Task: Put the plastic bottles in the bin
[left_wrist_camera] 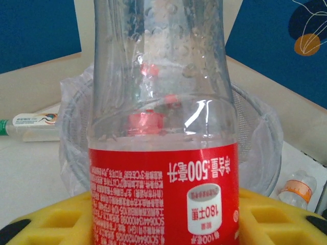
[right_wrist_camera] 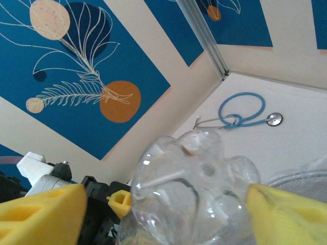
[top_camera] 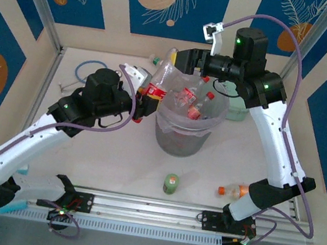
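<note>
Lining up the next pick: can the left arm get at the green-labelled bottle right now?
Probably not yet: the left pincer is shut on a red-labelled bottle at the bin; the green-labelled bottle itself sits unobstructed.

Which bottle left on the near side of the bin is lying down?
The orange-capped bottle beside the right arm's base; the green-labelled bottle appears to stand upright.

stethoscope (top_camera: 76, 71) (right_wrist_camera: 240, 121): blue, far-left on table (top_camera: 106, 163) | mint-green case (top_camera: 239, 112): flat, far right
</note>
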Robot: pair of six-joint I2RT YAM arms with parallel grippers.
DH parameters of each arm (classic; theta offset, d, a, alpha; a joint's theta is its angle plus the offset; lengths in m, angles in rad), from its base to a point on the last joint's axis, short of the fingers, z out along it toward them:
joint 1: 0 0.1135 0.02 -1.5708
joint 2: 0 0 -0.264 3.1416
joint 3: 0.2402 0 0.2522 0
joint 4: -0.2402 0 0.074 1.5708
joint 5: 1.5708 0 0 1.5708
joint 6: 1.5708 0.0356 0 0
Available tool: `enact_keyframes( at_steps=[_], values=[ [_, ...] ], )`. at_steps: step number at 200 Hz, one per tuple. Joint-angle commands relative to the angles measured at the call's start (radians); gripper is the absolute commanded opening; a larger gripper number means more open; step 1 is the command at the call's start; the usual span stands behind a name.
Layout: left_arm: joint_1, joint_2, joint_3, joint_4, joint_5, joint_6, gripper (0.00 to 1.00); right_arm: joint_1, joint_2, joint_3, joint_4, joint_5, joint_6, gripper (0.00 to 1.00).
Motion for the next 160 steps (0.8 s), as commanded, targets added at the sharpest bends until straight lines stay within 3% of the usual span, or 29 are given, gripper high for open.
enact_keyframes(
  at_steps=[1, 27, 62, 95, 122, 160],
  values=[
    [-0.024, 0.013, 0.023, 0.064, 0.078, 0.036, 0.33, 0.002, -0.011, 0.023, -0.025, -0.043, -0.007, 0.69],
    [-0.026, 0.002, 0.007, 0.112, 0.083, 0.029, 0.33, -0.018, -0.01, 0.025, -0.023, -0.053, 0.001, 0.61],
    [-0.026, -0.014, -0.022, 0.153, 0.058, 0.016, 0.43, -0.039, -0.024, 0.007, 0.005, -0.056, -0.001, 0.33],
    [-0.026, -0.024, -0.021, 0.135, 0.017, -0.012, 0.69, -0.072, -0.026, 0.058, 0.001, -0.059, -0.007, 0.18],
    [-0.024, -0.052, -0.033, 0.137, -0.052, -0.037, 0.96, -0.111, -0.036, 0.091, 0.024, -0.029, -0.015, 0.14],
    [-0.017, -0.045, -0.001, 0.045, -0.146, -0.116, 0.99, -0.147, -0.065, 0.101, 0.057, 0.134, -0.091, 0.06]
  ],
)
